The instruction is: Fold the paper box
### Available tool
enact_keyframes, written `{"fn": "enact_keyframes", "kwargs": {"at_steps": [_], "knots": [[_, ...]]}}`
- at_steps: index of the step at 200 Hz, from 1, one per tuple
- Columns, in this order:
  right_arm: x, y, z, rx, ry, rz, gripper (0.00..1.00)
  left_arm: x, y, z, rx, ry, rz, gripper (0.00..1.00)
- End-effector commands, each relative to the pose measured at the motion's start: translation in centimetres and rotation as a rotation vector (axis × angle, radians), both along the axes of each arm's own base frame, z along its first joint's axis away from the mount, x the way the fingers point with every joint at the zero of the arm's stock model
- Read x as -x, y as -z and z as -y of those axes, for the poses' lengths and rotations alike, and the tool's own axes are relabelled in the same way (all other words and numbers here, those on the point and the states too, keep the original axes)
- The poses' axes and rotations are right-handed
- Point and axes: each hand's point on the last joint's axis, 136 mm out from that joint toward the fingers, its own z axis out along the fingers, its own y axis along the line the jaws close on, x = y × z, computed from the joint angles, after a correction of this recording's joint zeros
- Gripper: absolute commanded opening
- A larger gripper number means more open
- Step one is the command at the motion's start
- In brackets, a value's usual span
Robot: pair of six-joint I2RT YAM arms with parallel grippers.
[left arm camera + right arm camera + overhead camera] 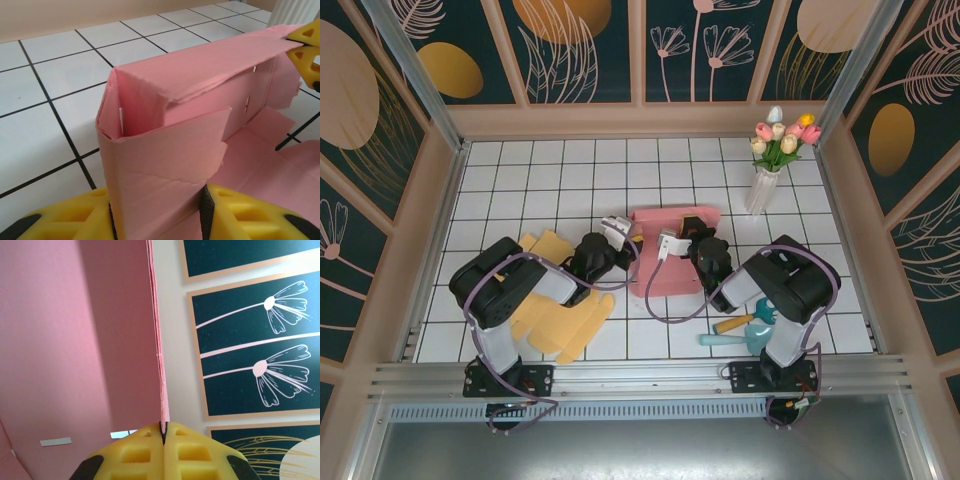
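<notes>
The pink paper box (665, 275) lies partly folded on the white tiled table, mid-table. My left gripper (623, 236) is at its left end. In the left wrist view its yellow jaws (157, 200) press both sides of the folded-up end wall of the box (200, 65). My right gripper (672, 243) reaches in from the right and is shut on the thin upper edge of a raised side wall (75, 340). Its yellow fingertips meet on the paper edge (163, 429). The right gripper's fingers (307, 55) also appear at the far end of that wall.
Flat yellow paper sheets (555, 310) lie under my left arm. A white vase of tulips (765, 180) stands at the back right. A teal and orange hand tool (745, 330) lies near the right arm's base. Patterned walls enclose the table.
</notes>
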Motion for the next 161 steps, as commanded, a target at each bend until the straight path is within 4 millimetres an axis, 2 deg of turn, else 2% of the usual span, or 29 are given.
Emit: {"fn": "enact_keyframes", "kwargs": {"at_steps": [1,49,81,115,147,161], "knots": [[0.4,-0.8,-0.7,-0.053,-0.029,-0.002,0.00,1.1,-1.8,2.8,0.061,0.107,0.037,0.47],[0.6,-0.6,-0.8,-0.063,-0.035,-0.023,0.00,2.6,-2.1,3.0,0.072,0.171,0.044,0.46],[0.6,-0.8,-0.8,-0.079,-0.036,-0.025,0.00,1.9,-2.2,3.6,0.098,0.154,0.004,0.40],[0.7,-0.8,-0.8,-0.093,-0.037,-0.028,0.00,1.2,-1.8,4.8,0.108,0.143,-0.013,0.38],[0.6,-1.0,-0.9,-0.117,-0.039,-0.028,0.00,0.7,-0.9,5.9,0.094,0.123,-0.036,0.41],[0.6,-1.0,-0.8,-0.123,-0.038,-0.032,0.00,1.1,-0.8,6.1,0.089,0.148,-0.036,0.46]]}}
